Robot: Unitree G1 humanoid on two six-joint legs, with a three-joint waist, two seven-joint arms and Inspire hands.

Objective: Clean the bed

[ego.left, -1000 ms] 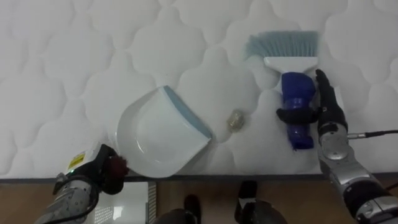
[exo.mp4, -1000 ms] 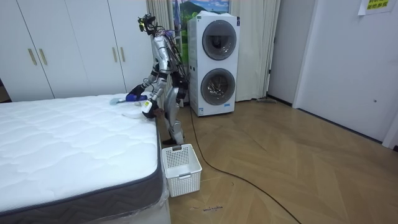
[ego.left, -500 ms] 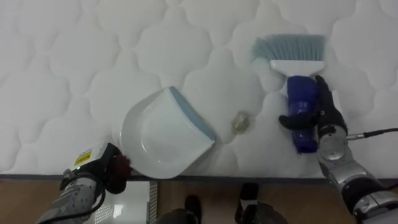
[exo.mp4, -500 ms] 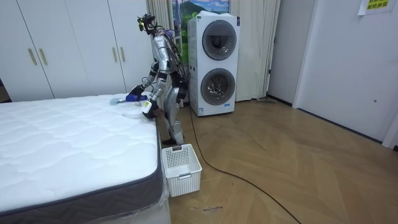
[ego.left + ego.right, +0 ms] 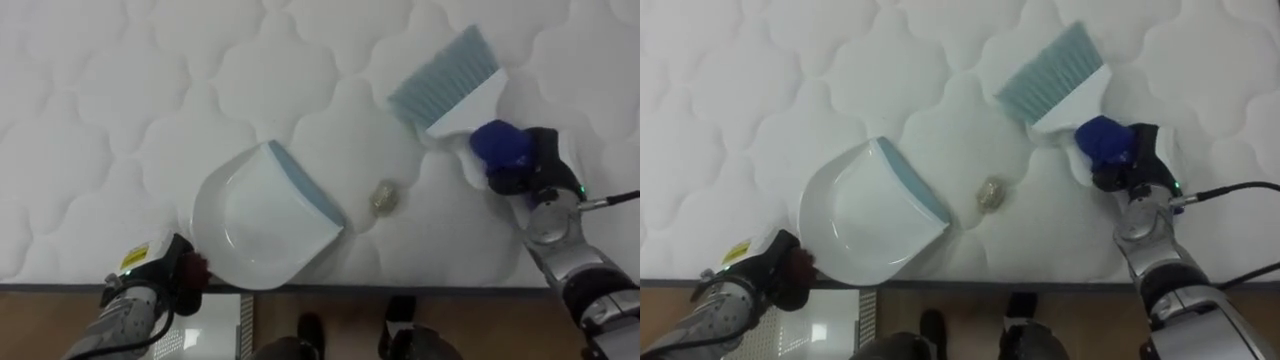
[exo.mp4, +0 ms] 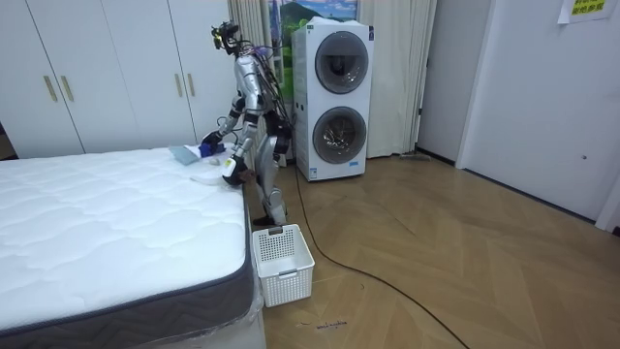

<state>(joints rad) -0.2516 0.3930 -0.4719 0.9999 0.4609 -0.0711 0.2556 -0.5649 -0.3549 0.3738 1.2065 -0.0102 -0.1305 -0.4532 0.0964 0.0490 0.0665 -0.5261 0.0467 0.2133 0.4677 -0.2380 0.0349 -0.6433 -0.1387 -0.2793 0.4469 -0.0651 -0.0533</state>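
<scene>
I log a white bed [image 6: 107, 233] filling the room view's left, its side dark grey. Behind it a white wardrobe [image 6: 97, 78] with gold handles [image 6: 48, 87] lines the back of the room. Near the wardrobe's end stand two white front-loading machines [image 6: 332, 102], stacked, with a picture [image 6: 315, 12] behind their top. A pale curtain [image 6: 412, 78] hangs just beside them. The floor [image 6: 455, 262] is herringbone wood. A white basket [image 6: 284, 264] sits on it at the bed's corner. The wall [image 6: 542, 97] on the room view's right is white and carries a yellow notice [image 6: 586, 8]. Light is even.
</scene>
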